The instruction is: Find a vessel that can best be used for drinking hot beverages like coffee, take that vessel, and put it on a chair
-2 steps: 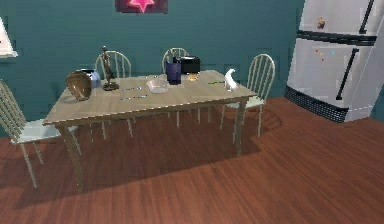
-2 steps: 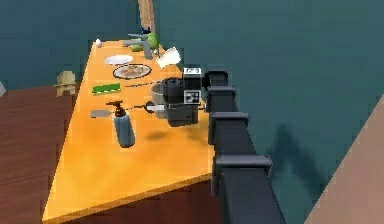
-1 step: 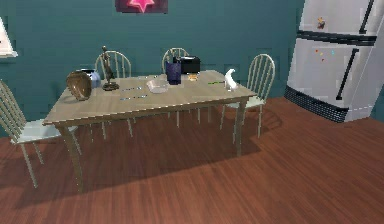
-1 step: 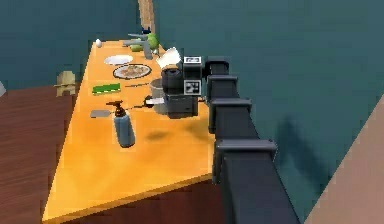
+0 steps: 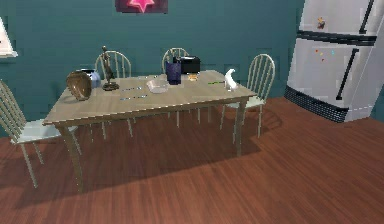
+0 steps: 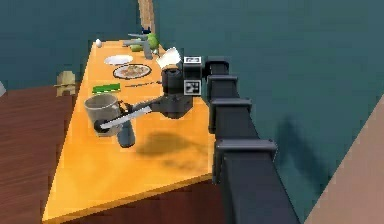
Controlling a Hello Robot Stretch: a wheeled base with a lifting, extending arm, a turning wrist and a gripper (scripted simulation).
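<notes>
A grey mug point(image 6: 100, 110) shows in the arm side view above the near part of a long wooden tabletop point(image 6: 110, 175). My gripper point(image 6: 114, 125) reaches to it from the dark arm point(image 6: 235, 130). The tabletop lies right behind the mug, but the gripper holds the mug. In the forward view a wooden dining table point(image 5: 150, 108) stands with chairs around it: one at the left end point(image 5: 20, 122), two behind point(image 5: 116, 64), and one at the right end point(image 5: 259, 76). A dark blue vessel point(image 5: 173, 72) stands on that table.
Farther along the tabletop lie a plate point(image 6: 126, 72), a green item point(image 6: 107, 88) and a white bowl point(image 6: 170, 55); a chair back point(image 6: 66, 80) shows beyond its edge. The dining table bears a brown pot point(image 5: 78, 85), a dark statuette point(image 5: 104, 66) and a white object point(image 5: 230, 80). A fridge point(image 5: 335, 55) stands at the right.
</notes>
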